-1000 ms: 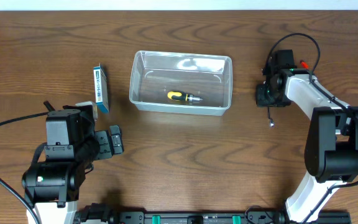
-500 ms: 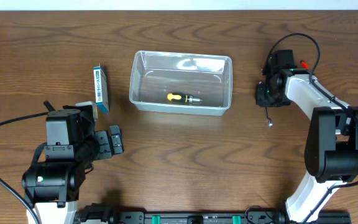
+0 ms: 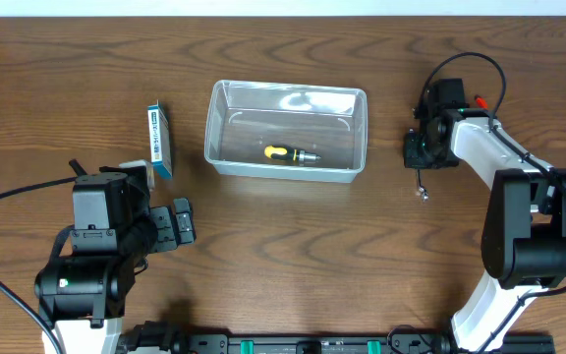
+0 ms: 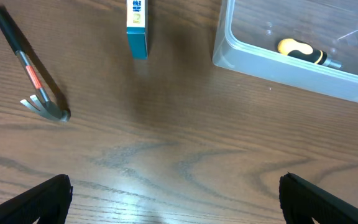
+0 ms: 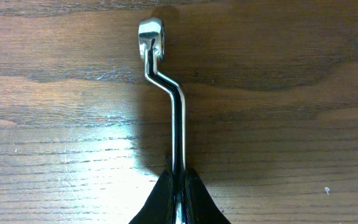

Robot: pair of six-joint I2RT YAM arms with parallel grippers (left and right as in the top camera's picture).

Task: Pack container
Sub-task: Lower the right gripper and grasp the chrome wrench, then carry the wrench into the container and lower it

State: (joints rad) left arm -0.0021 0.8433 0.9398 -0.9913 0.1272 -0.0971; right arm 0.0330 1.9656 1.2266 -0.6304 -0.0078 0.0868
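pinching a bent chrome wrench [image 5: 178, 118] by its shaft, the right gripper [image 5: 178, 186] has its black fingers clamped together on the metal, and the wrench's ring end points away from the wrist camera over the wooden table [image 3: 293, 265]. from overhead, this gripper sits well to the right of the container [image 3: 211, 133], apart from it. the clear container stands near the middle of the table, with a yellow-and-black screwdriver [image 3: 288, 153] lying inside near its front wall. the left gripper [image 3: 181, 222] hangs at the front left, fingers spread wide, holding nothing. a blue-and-white box [image 3: 160, 141] sits just left of the container, and a hammer [image 4: 33, 74] lies left of the box.
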